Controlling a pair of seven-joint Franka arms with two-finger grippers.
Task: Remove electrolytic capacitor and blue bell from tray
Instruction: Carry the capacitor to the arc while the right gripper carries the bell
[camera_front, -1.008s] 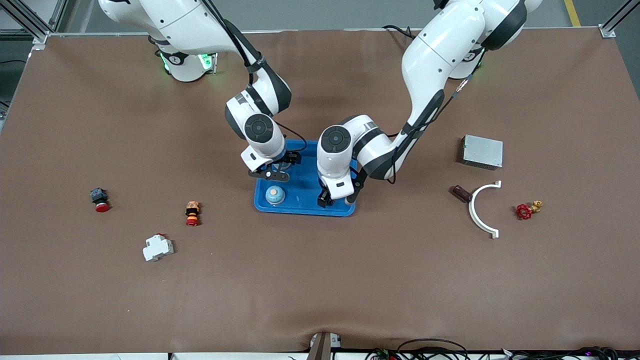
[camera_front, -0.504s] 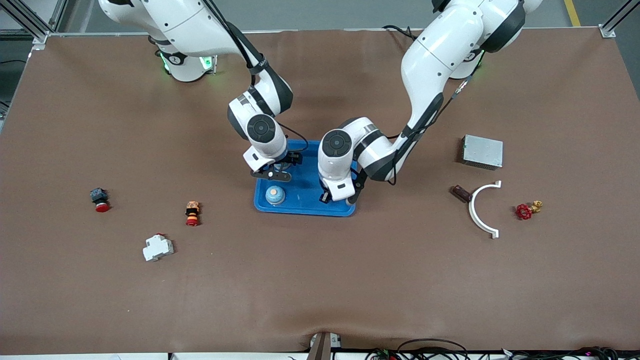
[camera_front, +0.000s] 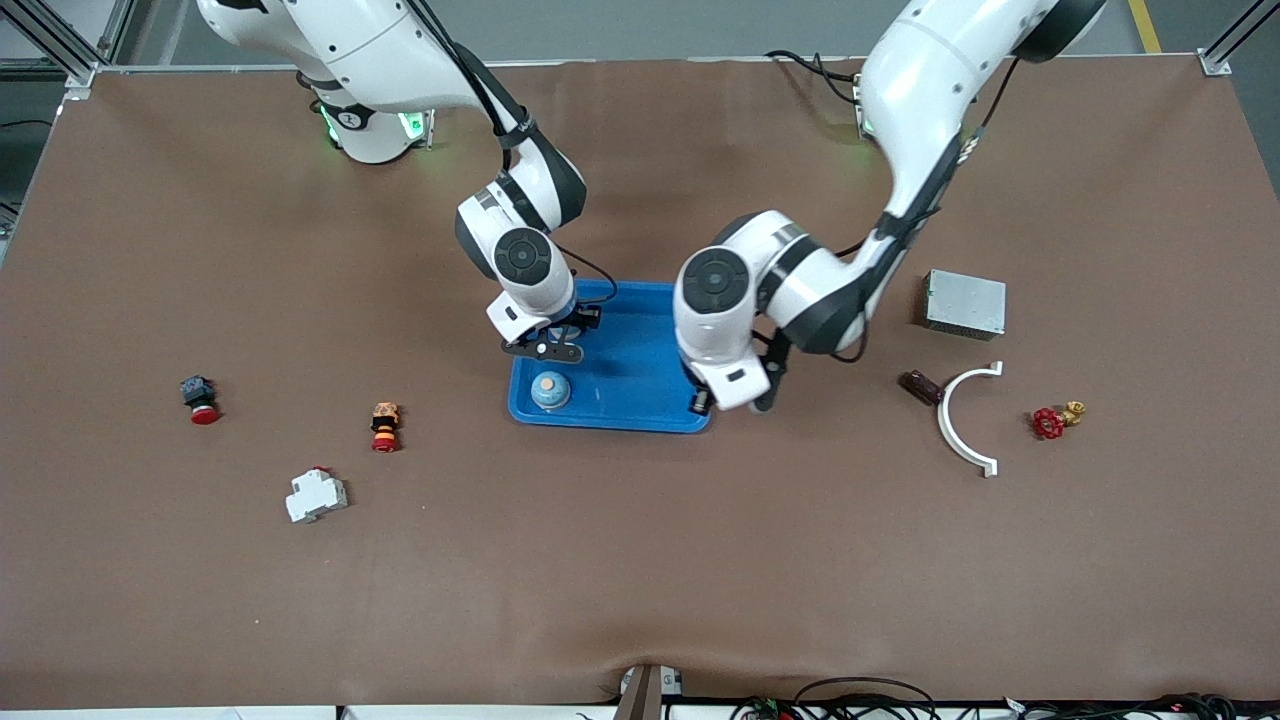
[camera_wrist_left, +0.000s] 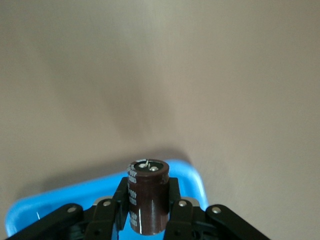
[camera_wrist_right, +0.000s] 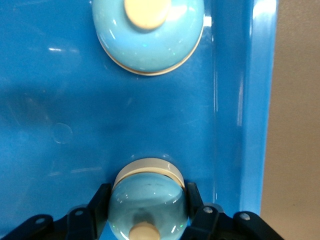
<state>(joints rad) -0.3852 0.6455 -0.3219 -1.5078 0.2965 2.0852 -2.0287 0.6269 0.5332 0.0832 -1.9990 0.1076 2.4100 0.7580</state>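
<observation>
My left gripper (camera_wrist_left: 147, 200) is shut on a dark brown capacitor (camera_wrist_left: 147, 197) and holds it on its side over the corner of the blue tray (camera_wrist_left: 60, 205). In the front view this left gripper (camera_front: 732, 402) hangs over the tray's edge toward the left arm's end, and the capacitor is hidden there. My right gripper (camera_wrist_right: 147, 205) is shut on a light blue bell (camera_wrist_right: 147, 197) low over the tray floor (camera_wrist_right: 150, 115). A second blue bell (camera_wrist_right: 148, 35) sits in the tray (camera_front: 640, 340), nearer the front camera than the right gripper (camera_front: 548, 348).
Toward the right arm's end lie a red-capped button, a small red-based figure and a white block (camera_front: 316, 495). Toward the left arm's end are a grey box (camera_front: 965, 303), a white curved piece (camera_front: 945, 425), a dark brown cylinder (camera_front: 922, 385) and a red valve (camera_front: 1050, 422).
The left gripper shut on the capacitor and carried it from inside the tray toward the left arm's end. The right gripper closed on the bell and stayed in place.
</observation>
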